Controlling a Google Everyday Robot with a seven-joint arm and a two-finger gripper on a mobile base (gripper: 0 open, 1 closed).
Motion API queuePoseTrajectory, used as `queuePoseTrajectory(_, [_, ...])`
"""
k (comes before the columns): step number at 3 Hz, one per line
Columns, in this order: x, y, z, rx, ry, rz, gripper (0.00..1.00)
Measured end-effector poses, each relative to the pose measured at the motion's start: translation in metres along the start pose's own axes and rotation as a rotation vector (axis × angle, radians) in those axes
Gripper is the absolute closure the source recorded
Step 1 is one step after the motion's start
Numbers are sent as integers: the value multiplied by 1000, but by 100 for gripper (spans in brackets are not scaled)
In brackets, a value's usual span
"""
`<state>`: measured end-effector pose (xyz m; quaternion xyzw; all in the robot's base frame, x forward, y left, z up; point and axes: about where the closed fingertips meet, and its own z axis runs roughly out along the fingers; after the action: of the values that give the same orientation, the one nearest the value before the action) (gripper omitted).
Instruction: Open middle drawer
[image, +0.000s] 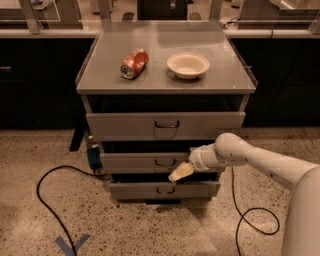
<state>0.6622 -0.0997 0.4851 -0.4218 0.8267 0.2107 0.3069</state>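
Note:
The grey metal cabinet (165, 80) has three drawers. The middle drawer (135, 162) is the second one, with a small dark loop handle (164, 162) at its centre. Its front stands slightly forward of the cabinet frame. My gripper (180, 171) comes in from the right on a white arm (250, 160). Its cream fingers sit just right of and below the handle, in front of the middle drawer's lower edge. The top drawer (165, 125) and the lowest drawer (162, 190) also stand slightly out.
A crushed red can (134, 63) and a white bowl (187, 65) sit on the cabinet top. A black cable (45, 200) loops on the speckled floor at left, another (255, 220) at right. Blue tape (72, 244) marks the floor. Dark counters stand behind.

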Motion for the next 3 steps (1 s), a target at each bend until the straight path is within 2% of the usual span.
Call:
queuePoseTrajectory(1, [8,2,16,-33,29,5,0])
queuePoseTrajectory(2, [15,2,30,-81,-6,55,0])
queuePoseTrajectory(3, [14,3,31,-79,-6,53,0])
